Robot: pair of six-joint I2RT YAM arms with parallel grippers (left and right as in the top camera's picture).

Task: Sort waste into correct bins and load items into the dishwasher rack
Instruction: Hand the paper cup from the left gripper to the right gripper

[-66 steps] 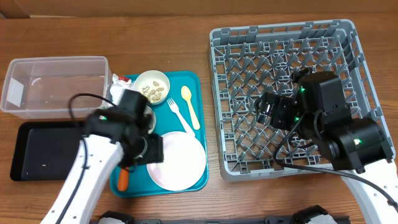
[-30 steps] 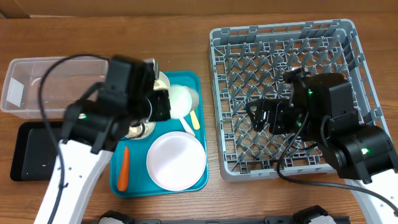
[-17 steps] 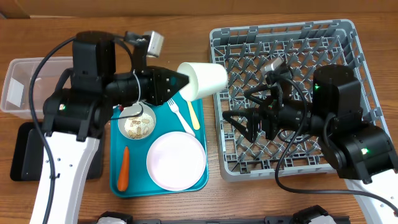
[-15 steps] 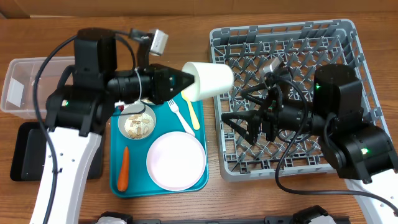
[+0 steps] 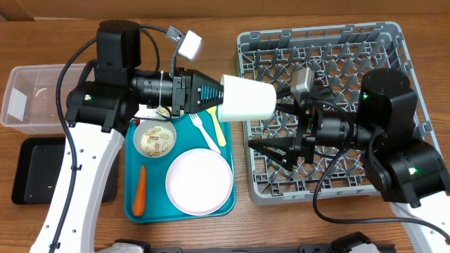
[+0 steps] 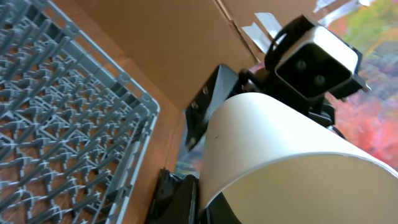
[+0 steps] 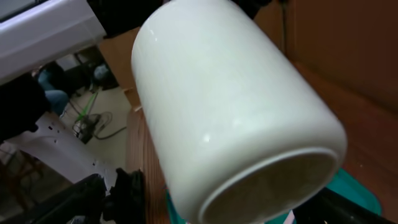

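Left gripper (image 5: 219,96), clamped on the white cup (image 5: 247,100), has swung it toward three o'clock; right gripper (image 5: 276,125) waits, jaws apart, probably a handover before the dishwasher rack (image 5: 394,43).

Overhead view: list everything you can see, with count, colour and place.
cup: one, white, on its side in the air between teal tray and rack
rack: one, grey, right side of table
teal tray: one, teal, centre-left
plate: one, white-pink, on teal tray
bowl: two, pale, on teal tray
food bits: several, beige, in bowls
carrot: one, orange, on teal tray
fork: one, white, on teal tray
spoon: one, pale yellow, beside fork
tub: one, clear, far left
black tray: one, black, in front of tub
table: one, brown wood
left gripper: one, black, shut on cup
right gripper: one, black, open, over rack by cup
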